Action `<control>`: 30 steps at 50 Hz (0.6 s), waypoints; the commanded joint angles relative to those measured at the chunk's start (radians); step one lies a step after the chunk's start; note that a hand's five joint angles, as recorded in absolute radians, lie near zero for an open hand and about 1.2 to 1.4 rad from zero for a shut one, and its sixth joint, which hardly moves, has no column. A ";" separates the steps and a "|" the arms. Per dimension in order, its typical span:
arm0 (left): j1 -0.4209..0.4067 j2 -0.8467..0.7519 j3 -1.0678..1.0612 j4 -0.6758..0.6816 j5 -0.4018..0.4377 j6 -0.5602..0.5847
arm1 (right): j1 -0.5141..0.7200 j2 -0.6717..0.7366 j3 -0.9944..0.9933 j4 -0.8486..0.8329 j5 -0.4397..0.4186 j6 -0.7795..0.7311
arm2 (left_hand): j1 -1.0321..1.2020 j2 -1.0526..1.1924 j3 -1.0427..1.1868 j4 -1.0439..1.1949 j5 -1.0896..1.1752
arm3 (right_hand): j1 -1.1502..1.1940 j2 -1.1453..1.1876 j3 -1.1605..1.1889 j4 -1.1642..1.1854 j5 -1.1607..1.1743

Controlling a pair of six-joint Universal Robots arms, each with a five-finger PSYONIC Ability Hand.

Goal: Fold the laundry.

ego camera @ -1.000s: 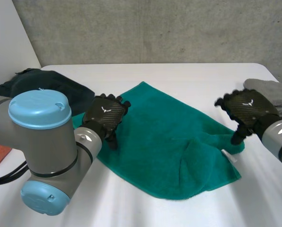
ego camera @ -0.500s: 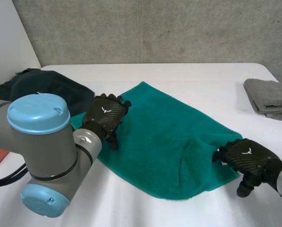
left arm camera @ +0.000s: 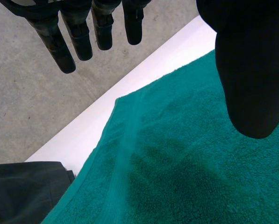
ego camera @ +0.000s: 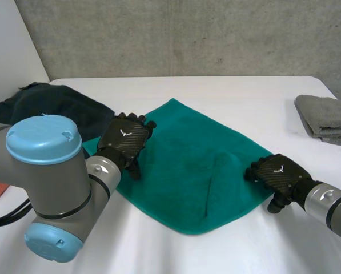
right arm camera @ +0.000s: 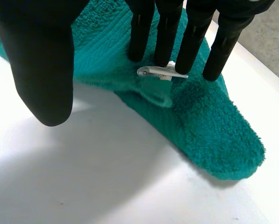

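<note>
Green towel point(ego camera: 187, 165) spread on the table point(ego camera: 227, 91); left hand point(ego camera: 123, 140) over its left corner, fingers straight. Right hand point(ego camera: 276, 177) — fingers straight on the right corner, thumb apart — may slip off if you lift.

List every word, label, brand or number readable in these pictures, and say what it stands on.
No readable words or numbers.
White tag on the teal towel: any print too small to read.
White winged emblem on the back of the left hand and the right hand: a sign, no letters.
</note>
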 commanded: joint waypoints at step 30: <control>0.263 0.161 -0.121 -0.084 0.191 0.006 | -0.206 0.103 -0.381 0.243 0.342 -0.153 | -0.019 -0.028 -0.030 -0.027 -0.050 | 0.885 0.944 0.882 0.887 0.884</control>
